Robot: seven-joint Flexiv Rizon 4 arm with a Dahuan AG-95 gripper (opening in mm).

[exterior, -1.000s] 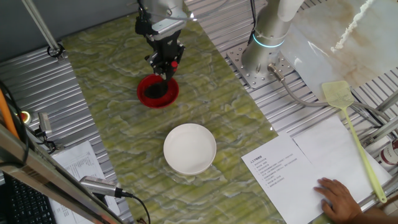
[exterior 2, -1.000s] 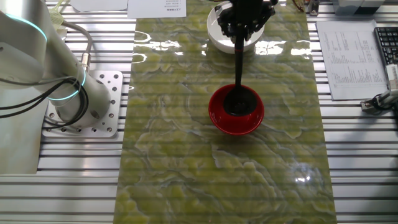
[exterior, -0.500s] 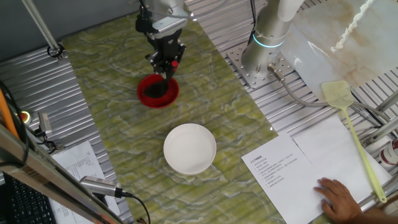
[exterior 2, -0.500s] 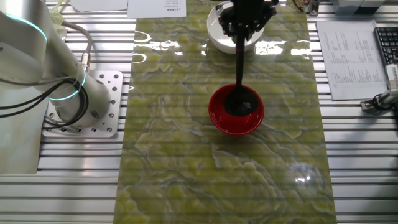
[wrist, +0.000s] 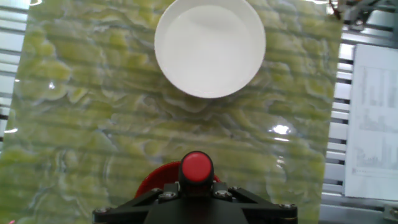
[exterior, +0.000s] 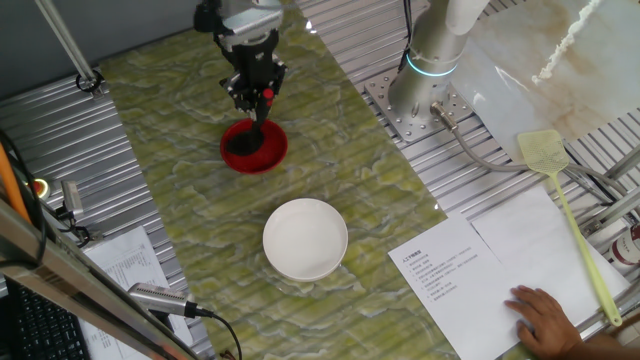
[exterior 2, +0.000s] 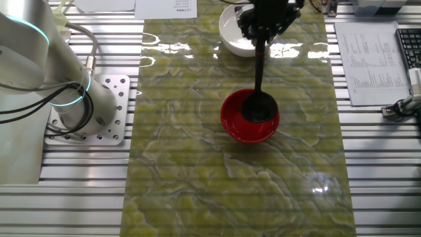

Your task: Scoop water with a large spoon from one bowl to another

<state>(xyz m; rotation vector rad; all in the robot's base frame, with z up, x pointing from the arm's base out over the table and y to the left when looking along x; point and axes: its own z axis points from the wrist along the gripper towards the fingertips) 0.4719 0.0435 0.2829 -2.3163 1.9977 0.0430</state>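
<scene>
My gripper [exterior: 252, 88] is shut on the upper handle of the large spoon [exterior 2: 258, 72], a black ladle with a red tip [wrist: 196, 167]. Its cup [exterior 2: 259, 108] sits inside the small red bowl [exterior: 272, 152], seen also from the other side as the red bowl [exterior 2: 235, 125]. In the hand view only a sliver of the red bowl [wrist: 155, 177] shows beside the gripper body. The white bowl [exterior: 305, 238] stands apart on the mat, nearer the front; it appears as the white bowl [wrist: 210, 46] in the hand view and partly behind my gripper [exterior 2: 266, 29] as the white bowl [exterior 2: 230, 33].
A yellow-green fly swatter [exterior: 565, 215] lies on the right rails. Papers [exterior: 470, 280] and a person's hand [exterior: 545, 318] are at the front right. The arm's base [exterior: 425, 95] stands to the right of the green mat [exterior: 190, 200]. A keyboard [exterior 2: 409, 46] lies at the front left corner.
My gripper has shifted up and to the left in one fixed view, tilting the ladle handle. The cup stays in the red bowl.
</scene>
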